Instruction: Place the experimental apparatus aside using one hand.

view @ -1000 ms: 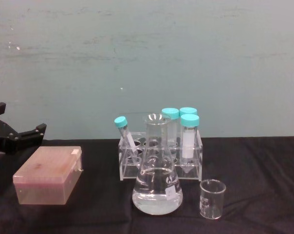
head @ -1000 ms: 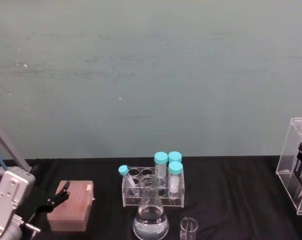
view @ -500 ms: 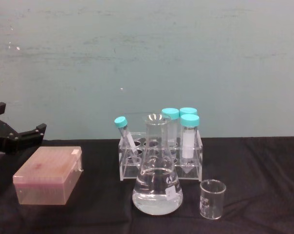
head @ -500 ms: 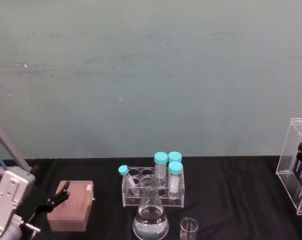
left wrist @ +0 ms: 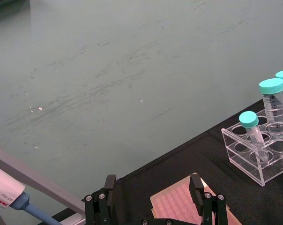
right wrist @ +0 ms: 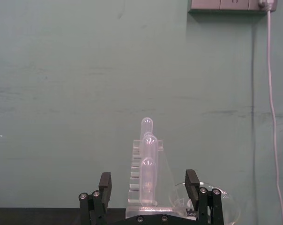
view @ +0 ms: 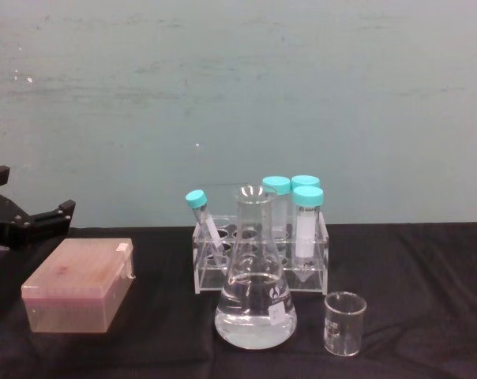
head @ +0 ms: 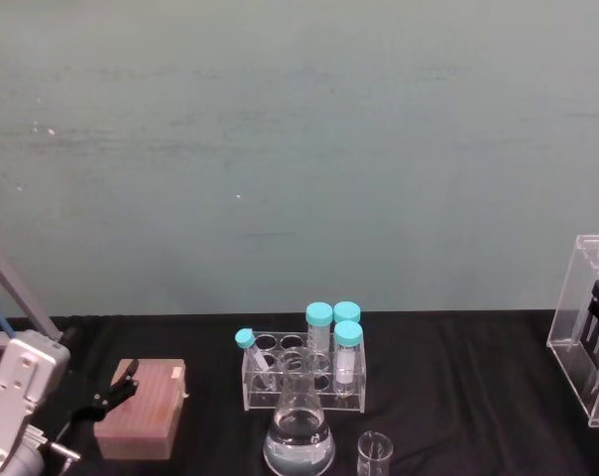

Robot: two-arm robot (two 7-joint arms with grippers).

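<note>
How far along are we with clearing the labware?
Seemingly done: the tall rack stands far right, with the right hand open at it. In hand: nothing. Remaining: flask and beaker, both front centre. The left hand idles open by the pink box.

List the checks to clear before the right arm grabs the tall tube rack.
1. Right end effector open: ok, fingers apart.
2. Tall tube rack centred between those fingers: ok, though not yet gripped.
3. Rack upright, tubes seated: ok.
4. Clearance from the glass vessel beside the rack: cannot tell.
5. Left end effector out of the way: ok, it sits over the pink box at the far side.
6. Flask and beaker away from the rack: ok, mid-table.
</note>
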